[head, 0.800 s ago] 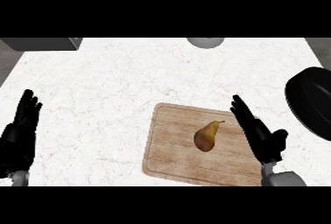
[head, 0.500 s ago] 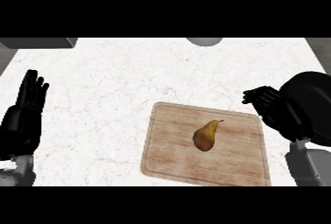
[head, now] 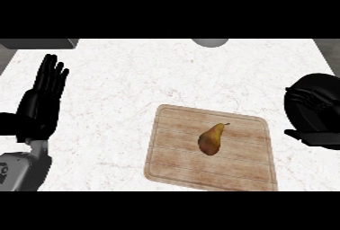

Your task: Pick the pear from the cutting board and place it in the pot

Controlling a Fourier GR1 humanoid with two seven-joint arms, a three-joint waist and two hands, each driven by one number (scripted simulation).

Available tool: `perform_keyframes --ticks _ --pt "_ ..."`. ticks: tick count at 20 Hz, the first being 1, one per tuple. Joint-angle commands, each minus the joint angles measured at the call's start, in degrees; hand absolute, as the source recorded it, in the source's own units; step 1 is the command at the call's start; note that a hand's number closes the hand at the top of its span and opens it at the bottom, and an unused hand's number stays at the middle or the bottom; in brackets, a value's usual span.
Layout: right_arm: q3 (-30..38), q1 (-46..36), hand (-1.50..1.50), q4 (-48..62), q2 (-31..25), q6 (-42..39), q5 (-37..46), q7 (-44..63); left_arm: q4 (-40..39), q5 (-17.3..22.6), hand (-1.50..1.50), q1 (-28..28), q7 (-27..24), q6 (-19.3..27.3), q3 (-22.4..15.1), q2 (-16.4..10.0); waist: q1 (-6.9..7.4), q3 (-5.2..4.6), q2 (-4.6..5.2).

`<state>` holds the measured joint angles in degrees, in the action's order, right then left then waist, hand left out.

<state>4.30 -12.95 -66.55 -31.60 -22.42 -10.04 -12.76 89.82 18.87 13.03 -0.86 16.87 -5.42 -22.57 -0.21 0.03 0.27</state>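
Note:
A brown-yellow pear (head: 211,139) lies near the middle of the wooden cutting board (head: 172,157), stem pointing up and right. The black pot (head: 330,80) sits at the right edge, mostly covered by my right hand (head: 309,108). That hand hovers over the pot with relaxed fingers and its thumb sticking out toward the board; it is right of the board, apart from the pear and holding nothing. My left hand (head: 41,105) rests open at the far left, fingers up, well away from the board.
White marble counter (head: 133,81) all around. A grey round object (head: 210,41) shows at the top edge and a grey block (head: 36,42) at the top left corner. The counter's right border runs close to the pot.
My right hand has swung from beside the board's right edge out to the right, over the pot. My left hand has risen a little. The pear has stayed put.

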Motion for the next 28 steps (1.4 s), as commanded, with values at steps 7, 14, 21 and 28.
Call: perform_keyframes --ticks 7,14,21,28 --pt "-5.9 -5.4 -1.50 -3.7 -7.8 -9.9 7.1 6.3 1.4 -2.6 0.00 0.0 1.4 0.9 -1.5 3.0 0.82 -0.05 -0.39" --pt "-10.3 -14.3 -1.50 -6.5 -3.9 -14.5 7.6 20.1 -1.7 -2.5 0.00 0.5 -0.6 -2.4 0.3 3.4 0.81 -0.07 -0.29" --pt "-13.8 -14.1 -1.50 -9.4 1.0 -16.9 8.5 31.5 -4.2 -0.5 0.00 2.4 0.5 -7.3 5.3 0.8 0.42 -0.06 -0.28" --pt "-13.8 -13.6 -1.50 -10.7 8.0 -18.0 9.6 37.8 1.0 -7.1 0.00 0.1 1.5 -2.1 1.8 7.1 0.38 -0.03 -0.34"
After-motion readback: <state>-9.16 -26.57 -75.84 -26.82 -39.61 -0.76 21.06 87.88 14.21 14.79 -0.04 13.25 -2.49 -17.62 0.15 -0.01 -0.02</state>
